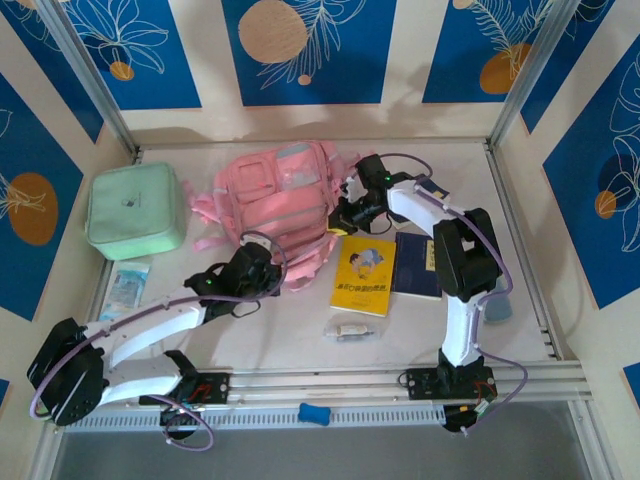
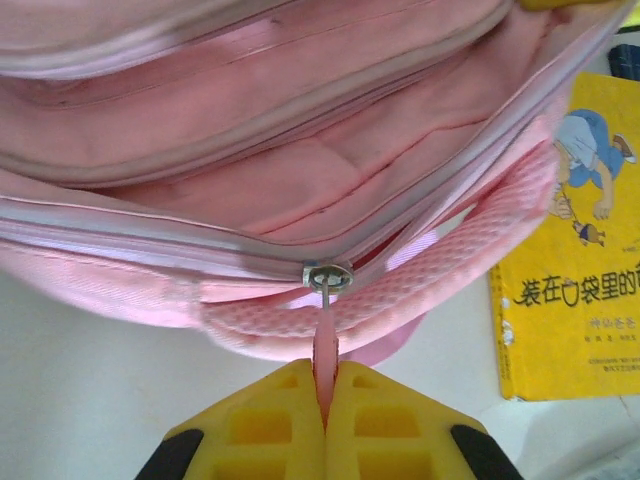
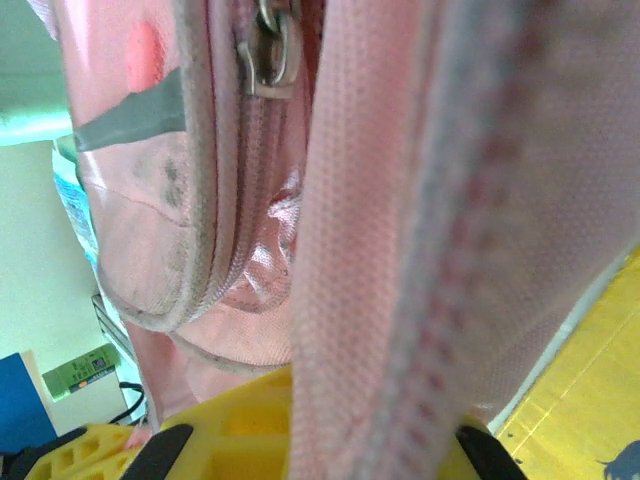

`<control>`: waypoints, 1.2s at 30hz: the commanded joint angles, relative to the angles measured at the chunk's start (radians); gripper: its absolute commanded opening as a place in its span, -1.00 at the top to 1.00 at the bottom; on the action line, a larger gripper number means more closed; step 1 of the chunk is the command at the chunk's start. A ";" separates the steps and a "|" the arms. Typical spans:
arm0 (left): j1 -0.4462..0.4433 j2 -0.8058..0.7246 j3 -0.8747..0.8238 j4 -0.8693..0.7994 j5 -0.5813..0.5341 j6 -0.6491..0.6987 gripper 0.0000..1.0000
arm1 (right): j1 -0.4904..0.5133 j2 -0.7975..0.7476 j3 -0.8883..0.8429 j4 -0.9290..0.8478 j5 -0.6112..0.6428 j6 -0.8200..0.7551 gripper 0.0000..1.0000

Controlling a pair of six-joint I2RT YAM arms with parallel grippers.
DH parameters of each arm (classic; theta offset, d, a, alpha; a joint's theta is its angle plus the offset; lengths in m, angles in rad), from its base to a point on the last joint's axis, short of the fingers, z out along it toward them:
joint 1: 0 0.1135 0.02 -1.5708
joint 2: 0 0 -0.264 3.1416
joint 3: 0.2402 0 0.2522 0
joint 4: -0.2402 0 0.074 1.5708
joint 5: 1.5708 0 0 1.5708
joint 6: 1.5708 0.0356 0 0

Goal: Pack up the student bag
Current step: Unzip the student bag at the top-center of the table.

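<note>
Strap (image 3: pixel 400 250) across right tool (image 1: pixel 343 213)

Pink all over the student bag (image 1: pixel 280 195) — soft pink fabric, pale grey-blue trim panels, a pink zip pull (image 2: pixel 326 345) under a silver slider (image 2: pixel 327 276) — and off to the side a mint green case (image 1: pixel 135 210). On the white table (image 1: pixel 270 335) there's a bright yellow book (image 1: pixel 365 272) with a cartoon figure in blue and black lettering, a dark blue book (image 1: pixel 415 265) and a blue-and-white packet (image 1: pixel 127 288). Yellow on the left gripper (image 2: pixel 325 385) and the right gripper (image 3: pixel 320 440), white and black on the arms (image 1: pixel 455 330), and behind, wall panels (image 1: pixel 305 50) of deep blue with white leaf outlines and orange discs between cream stripes.
</note>
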 commanded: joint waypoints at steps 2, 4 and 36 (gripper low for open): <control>0.018 -0.014 -0.019 -0.003 0.052 0.015 1.00 | -0.006 -0.066 0.010 0.071 -0.006 -0.017 0.45; 0.021 -0.008 -0.009 0.013 0.048 0.009 1.00 | -0.001 -0.109 -0.043 0.089 -0.005 0.040 0.17; 0.030 -0.027 -0.001 0.036 0.071 0.048 1.00 | 0.335 -0.074 -0.143 0.186 0.394 0.706 0.84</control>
